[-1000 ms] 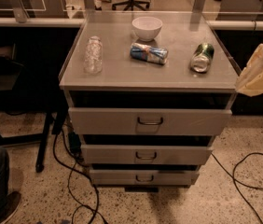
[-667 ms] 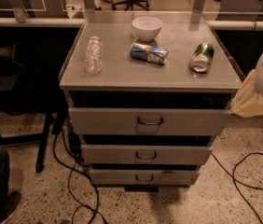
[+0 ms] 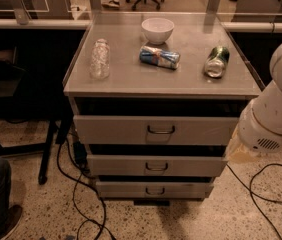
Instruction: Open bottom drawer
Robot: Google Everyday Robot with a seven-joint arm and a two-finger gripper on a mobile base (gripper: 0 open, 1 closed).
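A: We log the shallow grey metal bottom drawer (image 3: pixel 154 189) with its small wire loop handle. It is the lowest of three under the grey desk (image 3: pixel 131 79).

B: The gripper (image 3: pixel 239 153) hangs by the desk's right side, level with the mid-height grey drawer (image 3: pixel 196 165). It is shut, but we cannot tell whether it holds anything.

A: Risks, as we judge them: hooking the middle handle instead, or the bulky white arm (image 3: pixel 276 114) clipping the corner.

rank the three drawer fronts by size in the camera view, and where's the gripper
1. top drawer
2. middle drawer
3. bottom drawer
The gripper is in view at the end of the arm, at the right.
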